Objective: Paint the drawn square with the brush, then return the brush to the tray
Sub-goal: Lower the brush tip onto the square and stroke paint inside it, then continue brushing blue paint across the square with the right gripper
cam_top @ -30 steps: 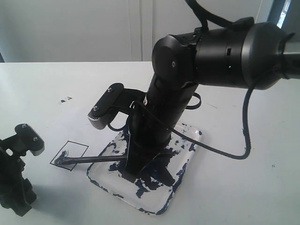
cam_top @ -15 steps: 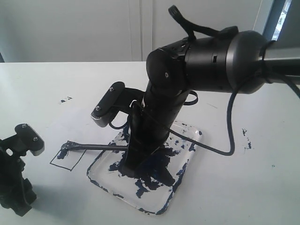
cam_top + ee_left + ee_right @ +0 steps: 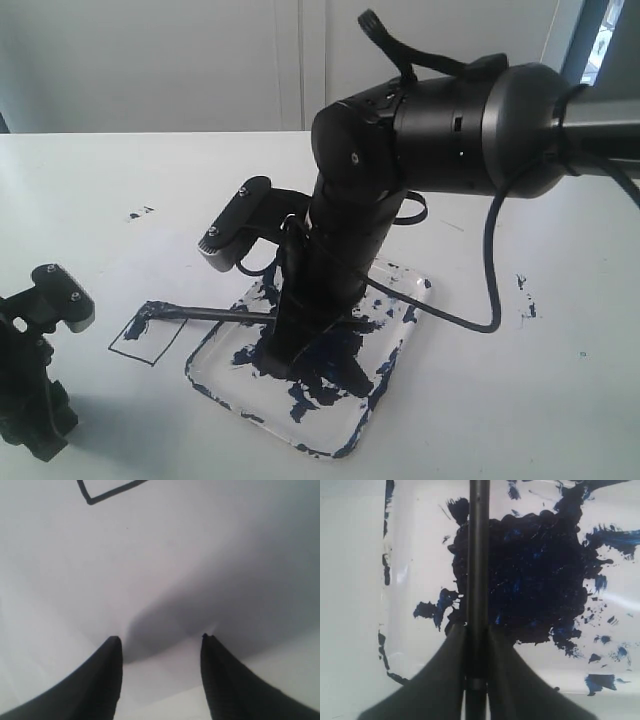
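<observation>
Small black-outlined drawn square on white paper sits just left of the clear rounded tray smeared dark blue. It is mostly blank, with the thin black brush lying nearly level, tip on the square's far corner. Right gripper fingers pinch the brush shaft above the tray's blotch; left gripper fingers are spread and empty over the paper near the square. White tabletop, plain white wall behind, blue paint specks farther back; the bulky black right arm hides the tray's middle and the brush's middle.
</observation>
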